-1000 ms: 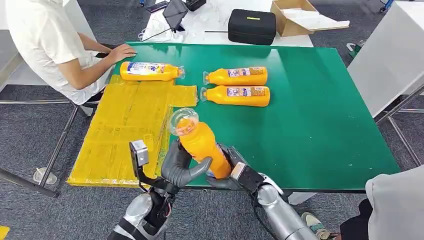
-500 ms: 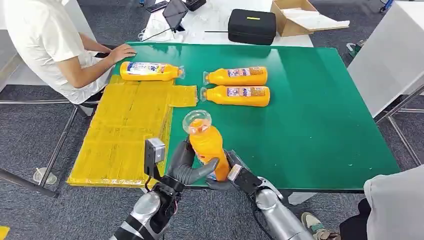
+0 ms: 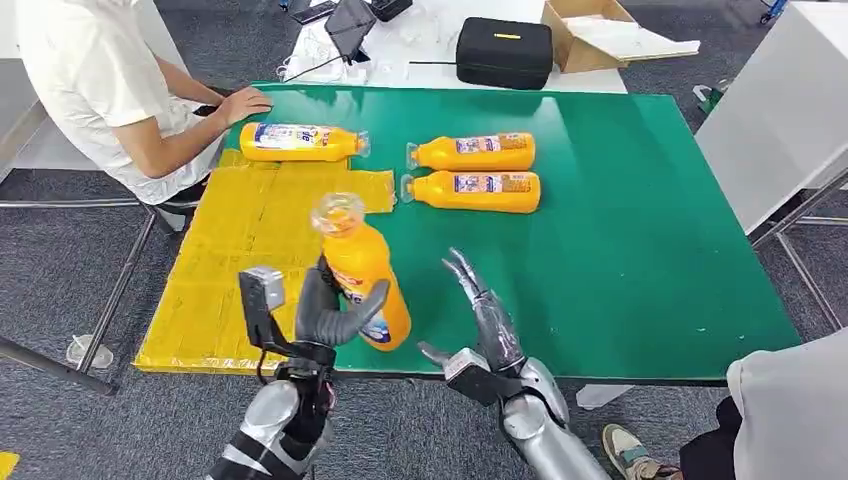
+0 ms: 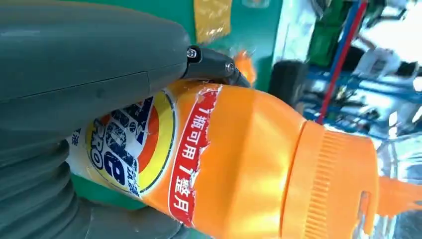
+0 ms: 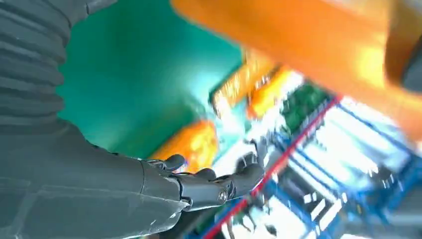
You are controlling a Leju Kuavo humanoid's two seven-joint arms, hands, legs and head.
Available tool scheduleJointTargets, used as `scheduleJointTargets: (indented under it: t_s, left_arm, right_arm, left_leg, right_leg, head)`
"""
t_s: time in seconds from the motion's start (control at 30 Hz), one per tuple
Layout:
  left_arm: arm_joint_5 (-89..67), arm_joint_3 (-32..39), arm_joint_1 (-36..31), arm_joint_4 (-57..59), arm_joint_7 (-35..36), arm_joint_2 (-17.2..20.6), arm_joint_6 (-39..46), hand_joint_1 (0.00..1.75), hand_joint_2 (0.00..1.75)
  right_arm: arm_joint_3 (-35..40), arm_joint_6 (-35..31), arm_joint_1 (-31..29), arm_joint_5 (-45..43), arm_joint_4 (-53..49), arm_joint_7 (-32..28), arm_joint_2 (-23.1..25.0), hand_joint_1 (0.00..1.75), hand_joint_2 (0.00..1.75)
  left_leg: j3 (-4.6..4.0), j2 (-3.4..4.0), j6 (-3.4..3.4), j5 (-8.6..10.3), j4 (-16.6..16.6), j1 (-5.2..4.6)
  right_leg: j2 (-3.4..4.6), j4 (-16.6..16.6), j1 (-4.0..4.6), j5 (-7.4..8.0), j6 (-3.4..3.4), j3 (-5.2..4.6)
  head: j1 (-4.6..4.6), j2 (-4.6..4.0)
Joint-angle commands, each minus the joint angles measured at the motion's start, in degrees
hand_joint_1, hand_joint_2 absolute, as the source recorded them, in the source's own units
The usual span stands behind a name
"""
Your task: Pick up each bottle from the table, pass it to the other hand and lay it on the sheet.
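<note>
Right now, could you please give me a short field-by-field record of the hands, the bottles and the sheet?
left hand: grips an orange bottle, roughly upright, cap up, near the table's front edge
right hand: holds nothing, fingers spread, apart from that bottle
yellow sheet: spread over the left part of the green table
bottle on sheet: lying on its side at the far edge
bottles off sheet: two, lying side by side on the green
person: seated at the far left corner

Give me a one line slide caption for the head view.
Left hand holds an orange bottle upright beside the yellow sheet; right hand open.
</note>
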Motion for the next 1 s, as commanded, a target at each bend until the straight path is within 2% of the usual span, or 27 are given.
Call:
scheduleJointTargets:
  t_s: [0.03,0.13,0.17,0.23,0.37,0.4,0.47,0.67,0.83,0.9,0.93,1.0]
  left_arm:
    - [-1.98,3.41,0.88,-4.26,-1.90,1.82,2.83,1.75,1.75]
    - [-6.96,1.88,0.37,-2.98,-1.50,3.12,5.27,1.75,1.75]
    - [-13.28,0.74,-0.75,-0.67,-0.94,3.83,10.33,1.75,1.75]
    - [-15.65,0.99,-1.66,1.60,-1.21,3.79,11.59,1.75,1.75]
    - [-35.75,-0.86,-6.51,9.64,2.25,5.38,24.73,1.73,1.75]
    - [-35.79,-0.26,-7.13,10.88,2.05,5.20,24.22,1.73,1.75]
    - [-50.92,-1.61,-10.68,17.88,8.34,5.98,29.28,1.57,1.75]
    - [-60.03,-2.84,-14.80,25.87,13.82,6.70,24.86,1.52,1.75]
    - [-59.97,-2.71,-14.96,25.91,13.80,6.80,24.77,1.52,1.75]
    - [-59.97,-2.71,-14.96,25.91,13.80,6.80,24.77,1.52,1.75]
    - [-59.97,-2.71,-14.96,25.91,13.80,6.80,24.77,1.57,1.75]
    - [-63.02,-3.69,-17.28,29.76,16.60,6.87,18.84,1.57,1.75]
  right_arm:
    - [-2.00,-4.09,2.10,0.74,-5.09,-0.78,-0.15,0.00,1.75]
    - [-2.69,-4.64,2.83,-0.63,-6.02,-1.25,0.10,0.00,1.75]
    - [-2.65,-4.39,3.08,-0.65,-6.01,-1.29,-0.12,0.00,1.75]
    - [-2.67,-3.74,3.27,-0.79,-5.58,-1.39,-0.11,0.00,1.75]
    - [-1.62,-2.16,2.10,0.13,-4.59,-1.40,0.57,0.00,1.75]
    - [-1.54,-2.09,1.75,0.23,-4.17,-1.40,0.78,0.00,1.75]
    - [-1.26,-1.39,0.48,0.76,-2.85,-1.40,1.25,0.00,1.75]
    - [-1.11,-1.63,-0.41,2.25,-2.07,-1.40,1.48,0.00,1.75]
    - [-1.14,-1.62,-0.44,2.25,-2.04,-1.40,1.46,0.00,1.75]
    - [-1.14,-1.62,-0.44,2.25,-2.04,-1.40,1.46,0.00,1.75]
    - [-1.14,-1.62,-0.44,2.25,-2.04,-1.40,1.46,0.00,1.75]
    - [-1.44,-1.02,-1.06,2.24,-1.08,-1.40,1.84,0.00,1.75]
  left_leg:
    - [0.12,0.02,-0.02,-0.05,0.00,0.02]
    - [0.40,0.07,-0.06,-0.22,0.09,0.10]
    - [0.30,0.03,-0.05,-0.13,0.02,0.04]
    - [0.33,-0.01,-0.05,-0.12,-0.01,0.07]
    - [0.29,-0.06,-0.05,-0.07,-0.03,0.04]
    - [0.34,-0.09,-0.06,-0.09,-0.01,0.07]
    - [0.28,0.01,-0.05,-0.03,-0.05,0.04]
    - [0.37,0.06,-0.06,-0.05,-0.01,0.08]
    - [0.19,0.08,-0.04,-0.01,0.00,0.05]
    - [0.37,0.09,-0.05,-0.10,0.03,0.08]
    - [0.41,0.08,-0.07,-0.12,0.04,0.10]
    - [0.16,0.02,-0.04,0.01,0.00,0.07]
  right_leg:
    - [0.03,0.00,0.03,-0.04,-0.09,0.11]
    - [0.10,0.04,0.12,-0.17,-0.19,0.40]
    - [0.05,0.02,0.05,-0.12,-0.15,0.28]
    - [0.01,-0.04,0.08,-0.11,-0.15,0.35]
    - [-0.04,-0.03,0.05,-0.09,-0.13,0.29]
    - [-0.06,-0.02,0.08,-0.11,-0.16,0.36]
    - [0.03,-0.04,0.05,-0.03,-0.13,0.25]
    - [0.10,-0.03,0.09,-0.05,-0.17,0.36]
    - [0.09,-0.01,0.05,-0.02,-0.10,0.17]
    - [0.12,0.01,0.09,-0.10,-0.16,0.35]
    - [0.12,0.01,0.11,-0.12,-0.18,0.40]
    - [0.04,-0.01,0.07,-0.02,-0.11,0.17]
  head:
    - [0.00,0.00]
    - [0.00,0.00]
    - [0.00,0.00]
    - [0.00,0.00]
    - [0.02,0.00]
    - [0.02,0.00]
    - [0.00,0.00]
    - [0.00,0.00]
    - [0.00,0.00]
    - [0.02,0.00]
    - [0.00,0.00]
    - [0.00,0.00]
